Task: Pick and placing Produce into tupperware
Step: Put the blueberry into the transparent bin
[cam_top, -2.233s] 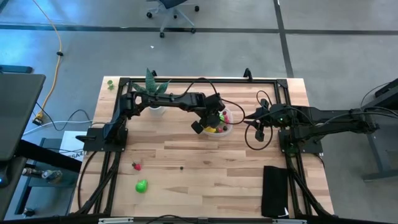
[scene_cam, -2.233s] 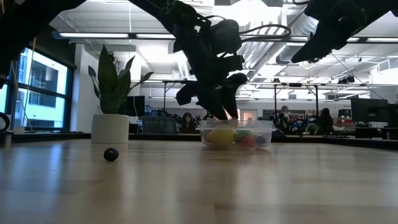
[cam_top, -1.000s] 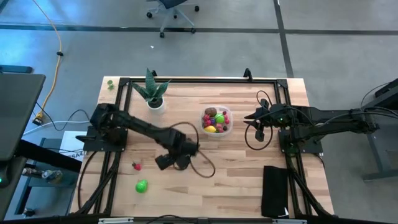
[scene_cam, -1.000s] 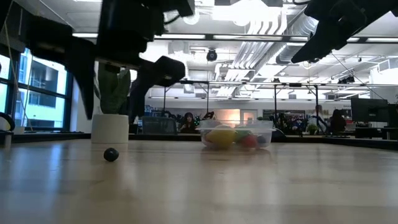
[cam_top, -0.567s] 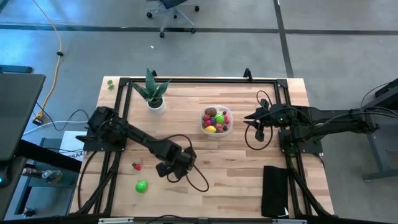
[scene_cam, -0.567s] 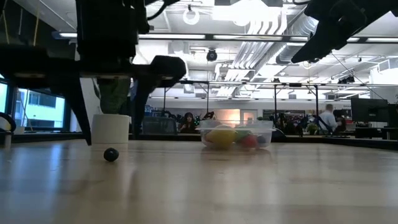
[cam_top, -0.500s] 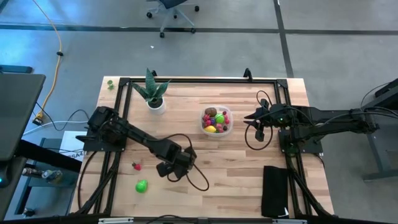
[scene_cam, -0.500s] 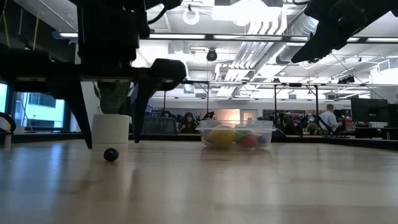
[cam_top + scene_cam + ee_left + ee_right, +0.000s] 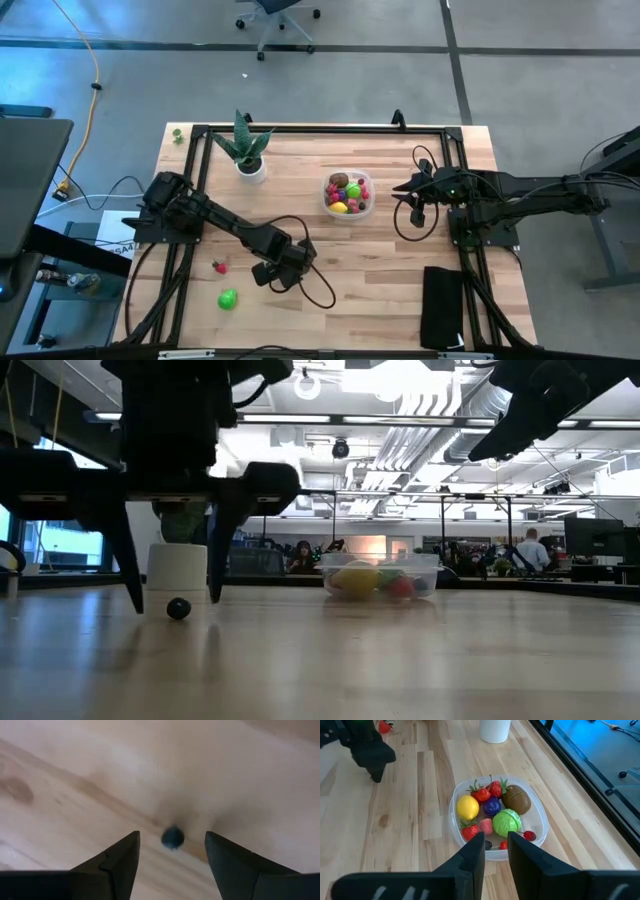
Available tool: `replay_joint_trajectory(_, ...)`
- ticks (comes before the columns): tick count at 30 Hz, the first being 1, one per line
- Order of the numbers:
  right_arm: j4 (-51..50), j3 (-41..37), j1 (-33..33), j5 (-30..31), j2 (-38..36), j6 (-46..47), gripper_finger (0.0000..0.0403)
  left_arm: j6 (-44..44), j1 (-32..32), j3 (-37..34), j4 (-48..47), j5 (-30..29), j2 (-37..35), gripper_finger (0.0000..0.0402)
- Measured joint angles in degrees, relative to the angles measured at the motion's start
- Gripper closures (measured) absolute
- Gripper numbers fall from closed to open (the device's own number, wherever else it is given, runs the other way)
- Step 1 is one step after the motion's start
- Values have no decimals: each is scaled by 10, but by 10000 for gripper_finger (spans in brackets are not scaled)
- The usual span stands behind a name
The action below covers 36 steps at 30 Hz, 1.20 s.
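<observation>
A tiny dark berry [image 9: 173,838] lies on the wooden table. My left gripper [image 9: 172,834] is open, pointing down, with one finger on each side of the berry and not touching it; the low view shows both fingertips down near the table around the berry [image 9: 178,608]. The clear tupperware [image 9: 348,195] stands on the table's far middle, holding several toy fruits. A red strawberry [image 9: 218,267] and a green round fruit [image 9: 228,298] lie near the left front. My right gripper [image 9: 495,851] waits above the table to the right of the tupperware [image 9: 497,815], its fingers a narrow gap apart, holding nothing.
A spiky green plant in a white pot [image 9: 245,152] stands at the far left, just behind the berry in the low view [image 9: 177,565]. A black flat object [image 9: 443,305] lies at the table's near right. Bare wood stretches between the berry and the tupperware.
My left gripper has moved far from the tupperware, toward the table's near left and come down, so its fingers now straddle the dark berry near the table top. The berry has stayed in place.
</observation>
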Motion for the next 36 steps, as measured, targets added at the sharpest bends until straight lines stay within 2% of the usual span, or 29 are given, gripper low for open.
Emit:
replay_joint_trajectory(10,0,0,0,0,0,0,329,1,0,1,-3,9,9,239)
replay_joint_trajectory(36,0,0,0,0,0,0,329,2,0,3,-27,32,9,241)
